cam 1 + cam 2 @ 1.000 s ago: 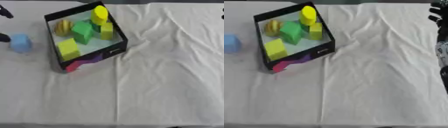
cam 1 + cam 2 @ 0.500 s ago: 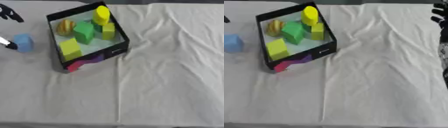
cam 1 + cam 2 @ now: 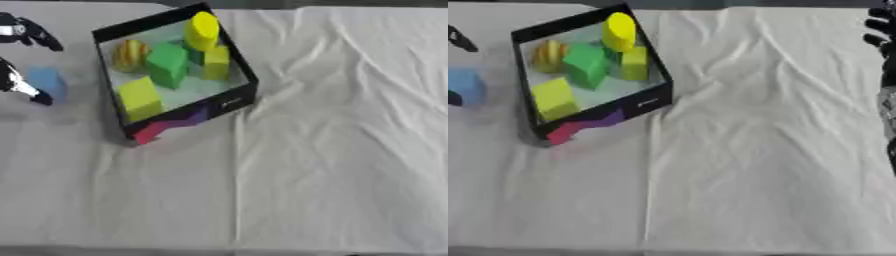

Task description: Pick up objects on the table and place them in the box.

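A white cloth [image 3: 332, 150] covers the counter [image 3: 52, 10], creased and otherwise bare across its right half. At the far left stands the black box [image 3: 241, 97], set askew, already holding a green block [image 3: 166, 65], a yellow-green cube [image 3: 140, 97], a yellow cylinder [image 3: 202, 30], a smaller yellow block [image 3: 216, 62] and a striped ball [image 3: 129, 52]. A pink and purple patch [image 3: 171, 125] shows on its near wall.

Just left of the box, on the cloth, lies the one piece not yet inside, the blue block [image 3: 48, 82]. A second ago it sat with the robot's left hand [image 3: 17, 82] only at the picture's edge; now the hand has closed in, one dark finger at the block's near left side and others spread above it. The fingers stand wide about the block, not yet shut on it, which suggests the last pickup is beginning.

The right hand [image 3: 883, 60] shows at the right edge, idle; whether its fingers are spread cannot be told.
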You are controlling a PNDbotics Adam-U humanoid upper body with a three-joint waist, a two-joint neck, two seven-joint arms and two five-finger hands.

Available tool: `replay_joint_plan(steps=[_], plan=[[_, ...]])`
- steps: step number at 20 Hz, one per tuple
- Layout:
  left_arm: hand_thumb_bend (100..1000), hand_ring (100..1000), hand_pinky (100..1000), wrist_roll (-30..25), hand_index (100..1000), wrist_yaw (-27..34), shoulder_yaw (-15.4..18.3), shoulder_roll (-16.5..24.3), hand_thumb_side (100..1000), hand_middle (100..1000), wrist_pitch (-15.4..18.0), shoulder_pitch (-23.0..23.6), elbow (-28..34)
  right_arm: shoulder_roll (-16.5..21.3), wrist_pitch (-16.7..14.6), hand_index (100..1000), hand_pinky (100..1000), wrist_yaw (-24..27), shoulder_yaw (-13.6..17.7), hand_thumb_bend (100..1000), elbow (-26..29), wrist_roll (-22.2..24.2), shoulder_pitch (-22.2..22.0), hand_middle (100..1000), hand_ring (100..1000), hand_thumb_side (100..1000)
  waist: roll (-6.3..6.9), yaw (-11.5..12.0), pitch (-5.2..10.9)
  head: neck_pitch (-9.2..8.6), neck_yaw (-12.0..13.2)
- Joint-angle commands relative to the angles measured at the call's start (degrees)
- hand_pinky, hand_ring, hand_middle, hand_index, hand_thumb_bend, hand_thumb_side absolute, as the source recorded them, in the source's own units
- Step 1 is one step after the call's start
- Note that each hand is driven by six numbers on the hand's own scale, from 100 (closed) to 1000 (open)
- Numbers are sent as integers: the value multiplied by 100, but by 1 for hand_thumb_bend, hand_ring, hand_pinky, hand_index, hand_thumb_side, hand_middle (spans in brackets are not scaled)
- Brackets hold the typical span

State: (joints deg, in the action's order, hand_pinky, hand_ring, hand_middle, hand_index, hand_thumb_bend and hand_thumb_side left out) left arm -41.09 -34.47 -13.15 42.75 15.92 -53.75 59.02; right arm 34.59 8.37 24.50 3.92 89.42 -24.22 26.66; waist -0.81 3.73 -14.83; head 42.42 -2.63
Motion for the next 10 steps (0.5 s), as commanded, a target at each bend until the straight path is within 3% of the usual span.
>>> replay_joint_plan(steps=[1, 10], plan=[[733, 893, 897, 172, 874, -166, 110, 64, 377, 804, 7, -123, -102, 119, 17, 831, 826, -23, 49, 100, 90, -10, 65, 710, 813, 741, -43, -14, 162, -79, 4], [770, 893, 893, 692, 865, -726, 304, -26, 345, 800, -17, -136, -481, 74, 38, 830, 827, -46, 33, 100, 76, 8, 50, 710, 813, 751, -74, -37, 111, -151, 35]])
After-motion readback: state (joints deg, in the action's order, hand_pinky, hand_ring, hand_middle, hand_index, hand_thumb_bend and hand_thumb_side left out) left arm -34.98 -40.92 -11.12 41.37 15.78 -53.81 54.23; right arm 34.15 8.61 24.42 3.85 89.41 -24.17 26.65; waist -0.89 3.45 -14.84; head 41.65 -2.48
